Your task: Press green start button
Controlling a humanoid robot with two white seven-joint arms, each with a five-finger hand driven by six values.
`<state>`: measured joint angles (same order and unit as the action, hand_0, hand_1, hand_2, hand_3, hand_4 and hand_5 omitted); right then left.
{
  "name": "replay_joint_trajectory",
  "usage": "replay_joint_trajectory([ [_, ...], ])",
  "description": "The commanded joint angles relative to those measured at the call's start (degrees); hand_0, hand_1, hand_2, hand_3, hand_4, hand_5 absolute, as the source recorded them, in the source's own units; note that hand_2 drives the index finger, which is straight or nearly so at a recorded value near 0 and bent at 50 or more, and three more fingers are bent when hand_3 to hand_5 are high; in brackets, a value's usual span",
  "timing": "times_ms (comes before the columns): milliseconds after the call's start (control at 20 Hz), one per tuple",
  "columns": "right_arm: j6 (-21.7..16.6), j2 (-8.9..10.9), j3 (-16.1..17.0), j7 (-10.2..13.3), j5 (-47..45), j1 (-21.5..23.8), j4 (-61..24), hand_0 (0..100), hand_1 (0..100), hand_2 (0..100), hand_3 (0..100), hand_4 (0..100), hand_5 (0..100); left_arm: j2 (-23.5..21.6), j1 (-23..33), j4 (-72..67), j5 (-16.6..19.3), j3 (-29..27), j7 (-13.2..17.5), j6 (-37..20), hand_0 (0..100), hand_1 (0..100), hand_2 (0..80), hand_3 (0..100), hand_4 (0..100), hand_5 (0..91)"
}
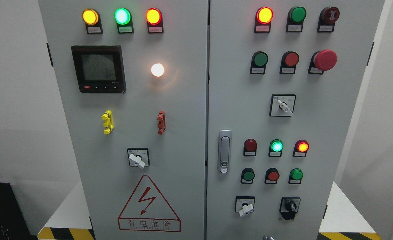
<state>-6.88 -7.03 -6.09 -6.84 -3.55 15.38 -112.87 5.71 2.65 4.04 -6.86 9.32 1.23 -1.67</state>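
Grey sheet-metal cabinet (183,110), two doors. Round green start button (260,59) at upper right, beside a red dome mushroom button (325,60). Triangular warning label (149,205) reads "有电危险". No robot hand in frame; state undeterminable.

An industrial or electrical training room: a tall grey sheet-metal control cabinet (183,110) with two doors stands on a white platform edged in black-and-yellow hazard striping (66,233). Its front carries lit round indicator lamps, a red mushroom emergency-stop button (325,60), a black digital panel meter (98,68) and a red triangular high-voltage warning sign (149,206).
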Motion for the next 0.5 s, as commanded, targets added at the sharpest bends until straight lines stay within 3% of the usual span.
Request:
replay_joint_trajectory([
  [0, 0.02, 0.0, 0.02, -0.02, 0.03, 0.0, 0.19, 35, 17, 0, 0, 0, 0, 0.0, -0.02, 0.0, 0.0, 0.0, 0.0, 0.0, 12, 56, 0.0, 0, 0, 0.0],
  [450, -0.42, 0.09, 0.2, -0.02, 0.29, 0.0, 0.1, 35, 17, 0, 0, 0, 0, 0.0, -0.02, 0.0, 0.0, 0.0, 0.0, 0.0, 12, 56, 0.0, 0, 0, 0.0],
])
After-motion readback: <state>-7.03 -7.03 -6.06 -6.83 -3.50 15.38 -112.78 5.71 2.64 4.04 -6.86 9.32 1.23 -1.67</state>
